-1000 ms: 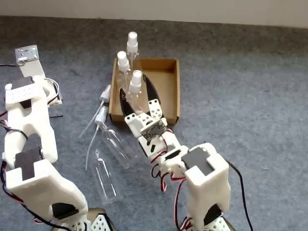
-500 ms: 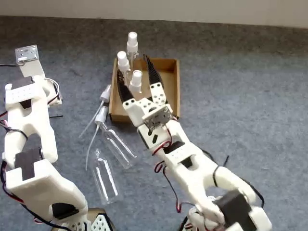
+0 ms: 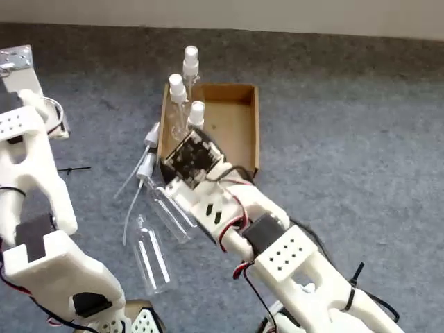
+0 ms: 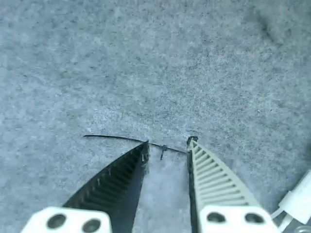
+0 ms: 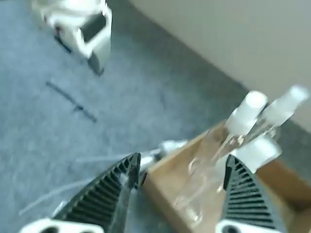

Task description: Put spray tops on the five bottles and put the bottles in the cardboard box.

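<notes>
Your right tool point(image 5: 180, 177) is spread wide and pinches nothing. Its jaws sit either side of the near corner of the cardboard box point(image 5: 167, 191), and the nearest capped bottle point(image 5: 262, 148) stands just past the tips. A second capped bottle point(image 3: 178, 94) stands at the box's side wall, and I cannot tell whether it is inside or just outside. A third capped bottle point(image 3: 190, 62) stands just inside the far wall.

Your left tool point(image 4: 167, 143) is parted too and holds nothing. It hangs over the bare desk point(image 4: 146, 58), with a black cable tie point(image 4: 116, 138) lying at its tips, well apart from the bottles.

Beside the box, one bare bottle point(image 3: 170, 208) and another bare bottle point(image 3: 151, 257) lie on their sides. Two loose spray tops point(image 3: 151, 135) with long dip tubes lie near their necks.

These bottles look like thin clear plastic, so expect them to be light, smooth, quick to roll or tip, and likely to give under a hard squeeze. Take each one mid-body, below the shoulder, not by the cap. Hold the spray tops by the white head, because the tube will flex.
</notes>
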